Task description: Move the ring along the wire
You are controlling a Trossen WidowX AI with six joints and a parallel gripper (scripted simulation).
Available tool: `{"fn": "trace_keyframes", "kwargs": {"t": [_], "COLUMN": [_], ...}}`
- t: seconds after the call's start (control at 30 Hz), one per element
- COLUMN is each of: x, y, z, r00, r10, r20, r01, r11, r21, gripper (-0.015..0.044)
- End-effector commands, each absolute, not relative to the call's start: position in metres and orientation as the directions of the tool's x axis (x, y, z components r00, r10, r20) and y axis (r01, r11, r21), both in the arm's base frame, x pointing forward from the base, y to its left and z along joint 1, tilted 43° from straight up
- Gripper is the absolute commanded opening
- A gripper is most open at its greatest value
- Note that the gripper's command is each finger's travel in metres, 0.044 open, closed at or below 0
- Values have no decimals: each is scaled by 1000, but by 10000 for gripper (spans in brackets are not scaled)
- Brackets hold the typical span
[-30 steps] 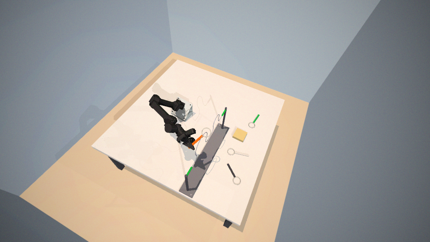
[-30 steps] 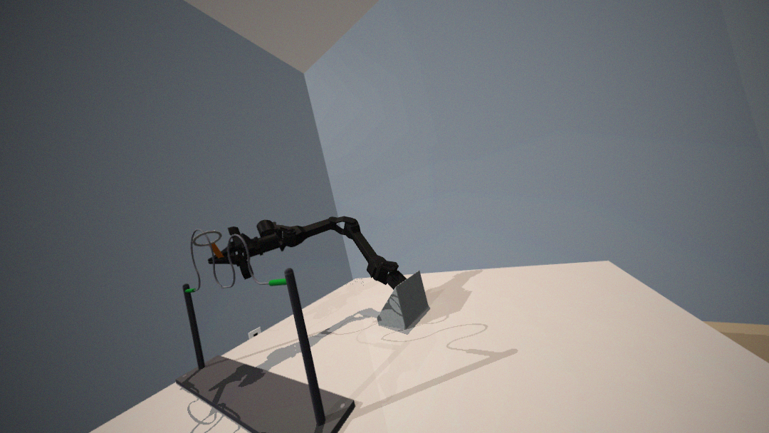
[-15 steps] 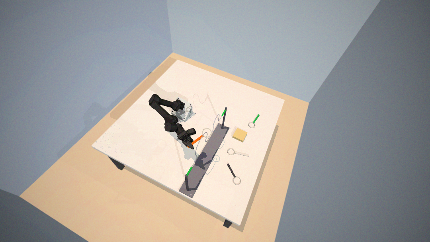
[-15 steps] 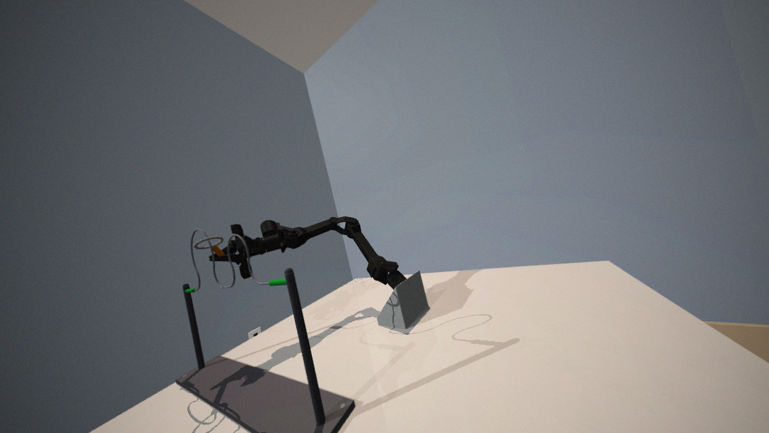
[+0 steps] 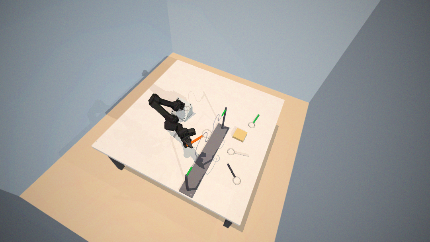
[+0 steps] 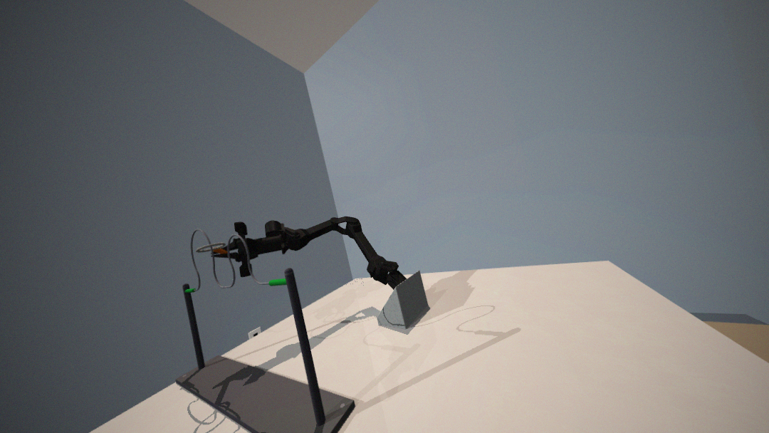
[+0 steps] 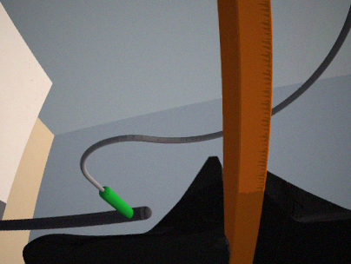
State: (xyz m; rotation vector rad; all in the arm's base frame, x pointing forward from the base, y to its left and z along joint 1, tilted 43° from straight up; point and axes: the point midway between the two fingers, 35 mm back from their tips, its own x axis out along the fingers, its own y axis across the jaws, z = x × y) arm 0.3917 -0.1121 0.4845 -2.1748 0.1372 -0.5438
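Observation:
My gripper (image 5: 189,144) (image 6: 221,253) (image 7: 222,164) is shut on the orange handle (image 5: 196,139) (image 6: 219,251) (image 7: 248,108). The pale ring (image 5: 206,129) (image 6: 200,250) at its end is around the middle part of the grey wire (image 5: 196,151) (image 6: 191,261) (image 7: 174,140); in the exterior view it lies nearly flat. Whether ring and wire touch is too small to tell. One green part (image 5: 223,112) (image 6: 277,281) is at the post nearer the arm's base; the other green part (image 5: 189,171) (image 6: 189,290) (image 7: 116,202) is at the far post. The ring is out of the wrist view.
The posts (image 5: 223,119) (image 5: 186,183) (image 6: 305,344) (image 6: 194,327) stand on a dark base plate (image 5: 210,150) (image 6: 280,397). Beyond it lie a yellow block (image 5: 239,134), a green-handled ring (image 5: 256,118), a white-handled ring (image 5: 240,154) and a black-handled ring (image 5: 231,170).

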Motion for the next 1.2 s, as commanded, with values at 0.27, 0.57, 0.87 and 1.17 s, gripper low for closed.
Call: {"fn": "trace_keyframes", "kwargs": {"t": [0.27, 0.57, 0.87, 1.17], "x": [393, 393, 393, 393], "y": [-109, -106, -103, -102], "z": [485, 488, 490, 491], "r00": [902, 901, 900, 898], "r10": [-220, -171, -120, -82], "r20": [372, 399, 420, 431], "r01": [100, 109, 117, 123], "r11": [-730, -801, -860, -897], "r21": [-676, -588, -497, -426], "gripper": [-150, -150, -150, -150]}}
